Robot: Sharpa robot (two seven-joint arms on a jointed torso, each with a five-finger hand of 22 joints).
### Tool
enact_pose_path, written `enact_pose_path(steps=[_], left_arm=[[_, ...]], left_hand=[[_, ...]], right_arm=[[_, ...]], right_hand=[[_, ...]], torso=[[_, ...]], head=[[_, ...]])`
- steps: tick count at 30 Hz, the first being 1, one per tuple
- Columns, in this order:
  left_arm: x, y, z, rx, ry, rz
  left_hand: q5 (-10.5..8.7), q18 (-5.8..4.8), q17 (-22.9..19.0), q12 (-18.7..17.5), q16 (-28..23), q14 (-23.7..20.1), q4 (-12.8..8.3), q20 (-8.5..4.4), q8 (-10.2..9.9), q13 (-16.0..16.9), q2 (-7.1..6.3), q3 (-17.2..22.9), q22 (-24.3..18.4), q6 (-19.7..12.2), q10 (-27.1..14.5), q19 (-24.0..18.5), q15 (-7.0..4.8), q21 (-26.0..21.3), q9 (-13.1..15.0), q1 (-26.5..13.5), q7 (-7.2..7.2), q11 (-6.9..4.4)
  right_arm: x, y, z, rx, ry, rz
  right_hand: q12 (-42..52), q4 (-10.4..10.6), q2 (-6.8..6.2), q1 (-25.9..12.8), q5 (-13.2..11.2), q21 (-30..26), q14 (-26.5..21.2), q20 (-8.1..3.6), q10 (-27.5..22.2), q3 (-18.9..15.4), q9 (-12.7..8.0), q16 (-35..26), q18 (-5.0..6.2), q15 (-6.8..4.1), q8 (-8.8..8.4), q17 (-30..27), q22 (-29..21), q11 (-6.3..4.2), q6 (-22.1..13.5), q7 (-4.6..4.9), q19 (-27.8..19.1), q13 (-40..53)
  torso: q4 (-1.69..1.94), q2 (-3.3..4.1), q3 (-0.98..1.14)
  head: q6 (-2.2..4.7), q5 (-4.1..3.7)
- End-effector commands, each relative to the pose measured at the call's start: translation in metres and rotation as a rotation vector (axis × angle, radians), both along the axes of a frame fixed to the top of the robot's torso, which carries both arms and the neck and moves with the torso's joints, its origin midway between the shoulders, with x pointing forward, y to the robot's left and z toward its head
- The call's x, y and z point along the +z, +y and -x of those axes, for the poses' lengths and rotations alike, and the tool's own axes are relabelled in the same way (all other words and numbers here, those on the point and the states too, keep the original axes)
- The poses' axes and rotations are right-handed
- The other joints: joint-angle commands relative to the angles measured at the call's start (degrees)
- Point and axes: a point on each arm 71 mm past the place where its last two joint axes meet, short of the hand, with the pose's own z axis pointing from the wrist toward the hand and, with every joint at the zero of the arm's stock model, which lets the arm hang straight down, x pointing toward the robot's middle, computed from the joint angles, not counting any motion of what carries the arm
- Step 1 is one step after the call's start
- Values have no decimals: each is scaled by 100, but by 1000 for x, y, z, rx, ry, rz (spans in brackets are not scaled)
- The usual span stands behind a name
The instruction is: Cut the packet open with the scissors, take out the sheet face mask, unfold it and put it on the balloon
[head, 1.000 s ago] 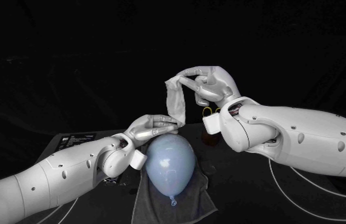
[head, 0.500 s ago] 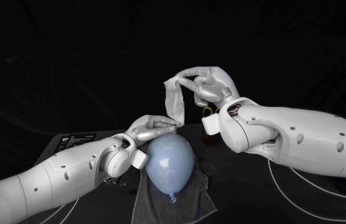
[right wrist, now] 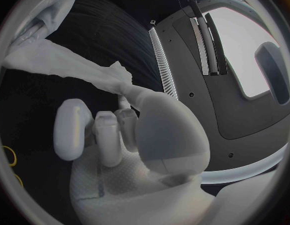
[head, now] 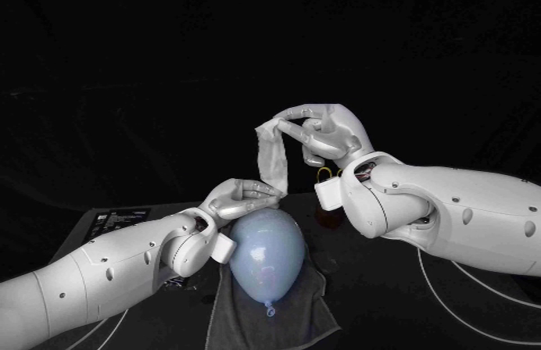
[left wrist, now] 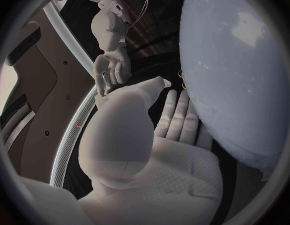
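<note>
Pale sheet face mask (head: 274, 156): bunched into a narrow strip, hanging upright, top pinched by right hand (head: 327, 131), bottom by left hand (head: 242, 199). Pale blue balloon (head: 267, 255): just below it, lying on dark cloth (head: 310, 319), knot toward the robot.

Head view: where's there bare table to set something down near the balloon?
Bare table lies right of the dark cloth under the balloon, between cloth and white cable. It is crowded above the balloon, where the left robot hand and right robot hand hold the mask; the left arm covers the left side.
</note>
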Motion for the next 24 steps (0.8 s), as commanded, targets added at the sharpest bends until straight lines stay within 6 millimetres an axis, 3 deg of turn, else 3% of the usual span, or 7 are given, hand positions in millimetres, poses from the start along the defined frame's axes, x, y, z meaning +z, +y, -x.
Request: enact_pose_path(steps=[1,10,24], left_arm=[[2,-3,0,5,-18,8],[3,-5,2,-7,-20,21],[3,-9,2,-15,-16,43]], left_hand=[[18,-91,7,32,39,39,-2,11,-45,-6,-17,-30,-1,-31,31,-4,-13,-33,-18,-14,95,21],[18,-108,12,45,45,36,-8,11,-80,-9,-7,-38,-7,-60,42,-50,-12,-45,-31,3,82,23],[19,-117,53,111,130,122,20,2,-64,-26,365,303,4,211,220,-4,-69,-41,-22,167,4,-51]], right_arm=[[1,2,0,16,-11,-2],[-1,3,-2,16,-4,-2],[-1,6,1,27,0,-4]], right_hand=[[19,5,26,-5,16,-11,596,-41,236,21,17,20,39,-25,17,1509,1051,-13,19,-3,-5,1024],[15,-2,25,-16,16,-15,596,-40,233,30,23,20,40,-24,27,1509,1050,-12,13,-2,-7,1021],[15,-2,25,-16,16,-15,596,-40,233,30,23,20,40,-24,27,1509,1050,-12,13,-2,-7,1021]], torso=[[-1,3,1],[3,5,4],[1,2,4]], head=[[3,-10],[2,-11],[3,-12]])
